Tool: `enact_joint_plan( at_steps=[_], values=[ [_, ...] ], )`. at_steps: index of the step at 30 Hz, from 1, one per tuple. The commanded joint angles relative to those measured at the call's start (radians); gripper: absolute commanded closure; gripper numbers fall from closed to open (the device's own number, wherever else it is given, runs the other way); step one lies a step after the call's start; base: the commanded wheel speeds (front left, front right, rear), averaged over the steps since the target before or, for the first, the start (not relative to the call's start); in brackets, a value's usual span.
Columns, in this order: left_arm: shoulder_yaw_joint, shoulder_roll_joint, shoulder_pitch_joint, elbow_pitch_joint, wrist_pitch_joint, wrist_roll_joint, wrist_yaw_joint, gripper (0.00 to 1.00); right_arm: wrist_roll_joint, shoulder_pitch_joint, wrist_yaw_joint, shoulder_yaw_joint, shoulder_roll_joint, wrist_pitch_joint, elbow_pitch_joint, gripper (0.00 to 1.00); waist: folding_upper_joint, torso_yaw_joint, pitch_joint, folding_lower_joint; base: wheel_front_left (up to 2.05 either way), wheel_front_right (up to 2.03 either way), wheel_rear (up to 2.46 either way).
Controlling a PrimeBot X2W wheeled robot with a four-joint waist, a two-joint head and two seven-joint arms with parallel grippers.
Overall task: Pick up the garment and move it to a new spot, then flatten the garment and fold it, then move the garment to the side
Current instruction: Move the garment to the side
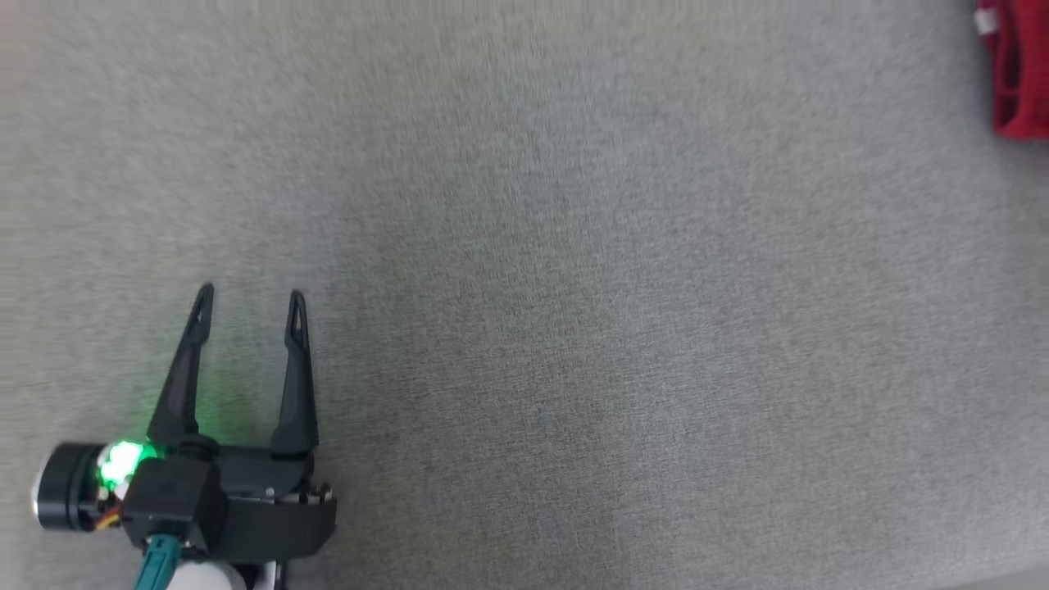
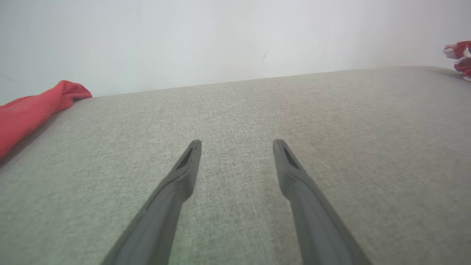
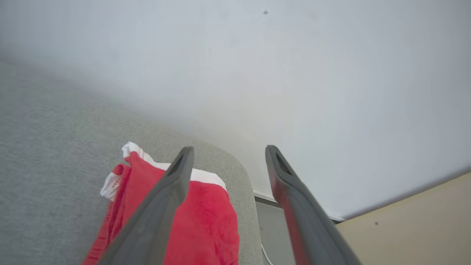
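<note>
The right gripper (image 3: 229, 149) has its two fingers spread wide, with nothing between them. They hang over a rounded corner of the grey surface (image 3: 55, 147). Under one finger, on the left in the right wrist view, lies the garment (image 3: 206, 221). It is red with a white band along the edge farthest from the fingers, and it sits bunched and creased right at that corner. The finger crosses in front of it, and whether it touches the cloth cannot be told. Beyond the tips rises a white wall (image 3: 294, 73), and past the other finger, off the surface's edge, is a beige panel (image 3: 412, 228). The left gripper (image 1: 251, 295) is also spread wide and empty, its fingers lying low over bare grey fabric. From its fingers the garment is far off to the right, at the surface's far edge and well apart from them. Off to their left, a second red cloth (image 2: 29, 110) lies at the surface's edge by the wall, also well apart.
</note>
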Motion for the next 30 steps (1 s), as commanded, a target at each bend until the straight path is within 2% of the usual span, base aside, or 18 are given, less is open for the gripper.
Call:
enact_joint_plan(
  at_steps=[1,7,13,14,19,20,23,30],
  values=[
    [0.007,-0.006,0.03,0.009,-0.003,-0.01,0.005,0.0,0.01,0.033,-0.002,-0.019,0.023,-0.026,-0.004,0.0,-0.0001,0.027,-0.107,0.0,0.0,0.0,0.0],
    [0.025,-0.016,0.09,0.022,-0.003,-0.022,0.001,0.0,0.006,0.149,-0.002,-0.114,0.129,-0.056,-0.075,0.0,-0.0001,0.068,-0.253,0.0,0.0,0.0,0.0],
    [0.038,-0.025,0.14,0.04,-0.003,-0.032,-0.008,0.0,-0.029,0.37,-0.002,-0.297,0.237,-0.057,-0.244,0.0,-0.0001,0.117,-0.36,0.0,0.0,0.0,0.0],
    [0.038,-0.025,0.14,0.04,-0.003,-0.032,-0.008,0.0,-0.029,0.37,-0.002,-0.297,0.237,-0.057,-0.244,0.0,-0.0001,0.117,-0.36,0.0,0.0,0.0,0.0],
    [0.044,-0.031,0.167,0.058,-0.003,-0.037,-0.015,0.0,-0.079,0.573,-0.002,-0.438,0.325,-0.056,-0.367,0.0,-0.0001,0.155,-0.42,0.0,0.0,0.0,0.0],
    [0.047,-0.034,0.17,0.061,-0.003,-0.038,-0.017,0.0,-0.096,0.65,-0.002,-0.484,0.361,-0.056,-0.413,0.0,-0.0001,0.165,-0.439,0.0,0.0,0.0,0.0],
    [0.055,-0.037,0.185,0.068,-0.003,-0.041,-0.021,0.0,-0.121,0.758,-0.002,-0.548,0.416,-0.056,-0.477,0.0,-0.0001,0.173,-0.462,0.0,0.0,0.0,0.0],
    [0.066,-0.049,0.203,0.09,-0.003,-0.045,-0.022,0.0,-0.169,0.984,-0.002,-0.624,0.537,-0.056,-0.593,0.0,-0.0001,0.174,-0.492,0.0,0.0,0.0,0.0]
  ],
)
